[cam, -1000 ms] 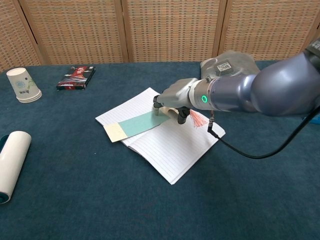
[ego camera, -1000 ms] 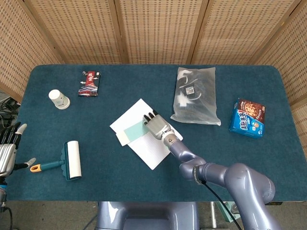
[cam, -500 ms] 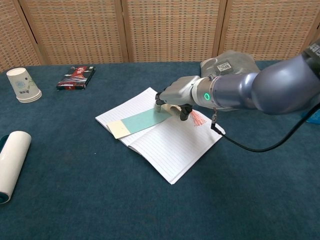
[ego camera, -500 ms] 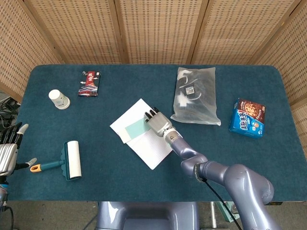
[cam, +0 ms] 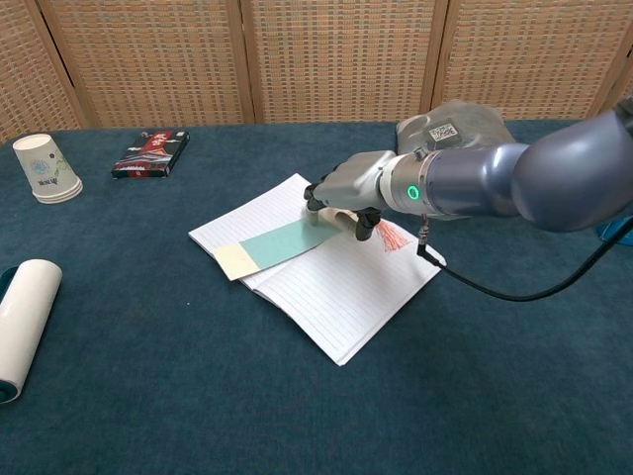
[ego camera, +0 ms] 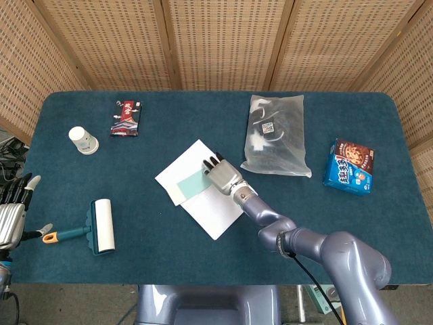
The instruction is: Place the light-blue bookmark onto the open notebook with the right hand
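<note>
the head view alone takes in the far left edge, where the left hand [ego camera: 12,210] sits beside the table with its fingers apart and nothing in them. just right of it lies a lint roller [ego camera: 95,227] with an orange-tipped handle; the chest view catches only its white roll. both views show the paper cup [cam: 45,169] and a dark snack packet [cam: 150,151] toward the back left. at mid-table the open notebook [cam: 336,287] lies on the blue cloth, and the light-blue bookmark [cam: 282,243] rests flat across its left page, its cream end poking just past the page edge. the chest view shows a pink tassel [cam: 393,236] under the wrist, which the head view hides. the right hand [cam: 346,188] hangs palm down over the bookmark's right end, fingertips at the paper; whether they pinch it or only touch i cannot tell. the arm reaches in from the lower right. further right lie a clear plastic bag [ego camera: 276,135] and a blue cookie box [ego camera: 349,166], of which the chest view catches only an edge. woven wicker screens stand behind the table [ego camera: 203,271].
</note>
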### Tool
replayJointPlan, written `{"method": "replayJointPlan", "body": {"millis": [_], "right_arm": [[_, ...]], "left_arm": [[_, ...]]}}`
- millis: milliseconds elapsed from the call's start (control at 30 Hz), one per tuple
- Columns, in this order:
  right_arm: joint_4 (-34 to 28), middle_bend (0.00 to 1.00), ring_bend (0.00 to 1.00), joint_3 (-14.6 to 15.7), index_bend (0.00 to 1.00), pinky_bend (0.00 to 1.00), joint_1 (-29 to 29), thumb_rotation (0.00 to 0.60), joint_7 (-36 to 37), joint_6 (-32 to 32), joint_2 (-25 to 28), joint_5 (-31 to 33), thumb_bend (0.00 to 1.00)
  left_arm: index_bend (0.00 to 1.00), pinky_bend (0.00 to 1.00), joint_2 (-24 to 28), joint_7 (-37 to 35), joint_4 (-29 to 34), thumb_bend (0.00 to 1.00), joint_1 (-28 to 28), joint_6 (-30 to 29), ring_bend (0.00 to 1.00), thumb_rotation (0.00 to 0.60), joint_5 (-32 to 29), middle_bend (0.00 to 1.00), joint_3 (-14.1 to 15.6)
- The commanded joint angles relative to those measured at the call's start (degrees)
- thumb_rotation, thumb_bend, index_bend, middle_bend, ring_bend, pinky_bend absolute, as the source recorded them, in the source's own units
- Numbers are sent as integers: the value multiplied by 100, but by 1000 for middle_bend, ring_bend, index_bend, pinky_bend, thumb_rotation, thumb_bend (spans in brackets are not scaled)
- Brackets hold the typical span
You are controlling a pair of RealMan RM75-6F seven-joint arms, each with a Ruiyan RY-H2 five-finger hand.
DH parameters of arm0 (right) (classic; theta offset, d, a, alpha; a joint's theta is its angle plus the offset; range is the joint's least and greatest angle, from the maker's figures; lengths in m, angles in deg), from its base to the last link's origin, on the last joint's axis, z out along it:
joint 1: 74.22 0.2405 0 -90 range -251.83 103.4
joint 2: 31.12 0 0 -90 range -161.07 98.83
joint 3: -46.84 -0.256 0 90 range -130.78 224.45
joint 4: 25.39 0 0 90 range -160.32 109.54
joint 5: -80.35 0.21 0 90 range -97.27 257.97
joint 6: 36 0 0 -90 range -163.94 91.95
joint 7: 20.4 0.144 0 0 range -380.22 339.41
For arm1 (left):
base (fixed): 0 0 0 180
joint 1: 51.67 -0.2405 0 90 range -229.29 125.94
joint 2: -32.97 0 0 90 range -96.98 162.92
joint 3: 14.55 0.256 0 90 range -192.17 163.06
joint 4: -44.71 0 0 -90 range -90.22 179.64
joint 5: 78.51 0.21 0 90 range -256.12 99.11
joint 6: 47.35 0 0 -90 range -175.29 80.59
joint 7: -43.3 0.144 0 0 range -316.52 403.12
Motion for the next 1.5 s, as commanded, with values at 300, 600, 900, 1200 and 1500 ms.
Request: {"method": "replayJointPlan", "body": {"millis": [300, 600, 900, 1200, 1500], "right_arm": [[122, 0, 0, -40, 255, 0, -104, 600, 499, 8, -27, -812, 983], [449, 0, 0, -84, 249, 0, -145, 600, 852, 32, -147, -1314, 967], [876, 0, 0, -101, 249, 0, -157, 600, 1253, 90, -346, -1798, 959], [1277, 0, 0, -71, 249, 0, -137, 600, 1650, 87, -497, -2296, 947], [1568, 0, 0, -39, 249, 0, -151, 600, 2042, 125, -540, -2658, 943]], "left_arm": [[0, 0, 15, -38, 5, 122, -9, -22, 0, 600, 30, 0, 7], [0, 0, 4, -27, -7, 122, 5, 22, 0, 600, -4, 0, 4], [0, 0, -13, 0, -17, 122, 23, 80, 0, 600, -51, 0, 1], [0, 0, -21, 5, -37, 122, 39, 133, 0, 600, -102, 0, -7], [0, 0, -33, 61, -22, 122, 50, 160, 0, 600, -127, 0, -3]]}}
